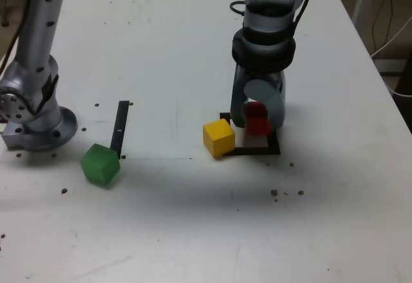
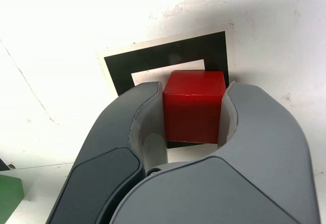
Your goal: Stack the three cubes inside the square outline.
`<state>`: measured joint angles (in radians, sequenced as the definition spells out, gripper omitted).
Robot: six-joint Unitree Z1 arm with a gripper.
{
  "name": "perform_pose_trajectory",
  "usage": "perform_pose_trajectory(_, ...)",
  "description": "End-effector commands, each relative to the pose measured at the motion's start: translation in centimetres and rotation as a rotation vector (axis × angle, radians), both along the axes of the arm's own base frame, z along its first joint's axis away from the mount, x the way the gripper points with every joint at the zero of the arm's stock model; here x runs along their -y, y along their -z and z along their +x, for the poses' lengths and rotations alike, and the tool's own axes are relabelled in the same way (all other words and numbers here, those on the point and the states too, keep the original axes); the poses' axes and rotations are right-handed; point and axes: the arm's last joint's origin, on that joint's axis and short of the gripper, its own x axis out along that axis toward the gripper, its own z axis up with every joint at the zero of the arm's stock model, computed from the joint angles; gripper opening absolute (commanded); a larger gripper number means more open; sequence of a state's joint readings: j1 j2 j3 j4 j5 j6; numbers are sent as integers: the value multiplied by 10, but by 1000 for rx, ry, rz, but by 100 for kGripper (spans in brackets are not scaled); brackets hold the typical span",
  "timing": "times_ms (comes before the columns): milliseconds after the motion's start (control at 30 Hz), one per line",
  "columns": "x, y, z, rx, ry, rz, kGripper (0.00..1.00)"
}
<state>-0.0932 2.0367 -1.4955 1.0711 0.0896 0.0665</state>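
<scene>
The red cube (image 2: 193, 106) (image 1: 258, 119) sits between the grey jaws of my gripper (image 2: 193, 99) (image 1: 257, 117), which is shut on it. It is held over the square outline (image 2: 165, 58) (image 1: 254, 150), off-centre to the exterior view's right; I cannot tell whether it touches the table. The yellow cube (image 1: 218, 137) rests on the table at the outline's corner on the exterior view's left. The green cube (image 1: 100, 164) (image 2: 9, 198) lies far off on the exterior view's left.
A narrow black strip (image 1: 120, 126) lies on the table just behind the green cube. The arm's grey base (image 1: 35, 119) stands at the exterior view's left edge. Small dark specks dot the white table (image 1: 193, 219).
</scene>
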Motion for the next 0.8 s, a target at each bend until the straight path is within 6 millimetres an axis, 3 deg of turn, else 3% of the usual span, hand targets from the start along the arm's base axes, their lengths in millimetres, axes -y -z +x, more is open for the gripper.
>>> perform_pose_trajectory(0,1,1,-1,-8,-1,-1,7)
perform_pose_trajectory(767,9,3,-9,-64,-14,-16,9)
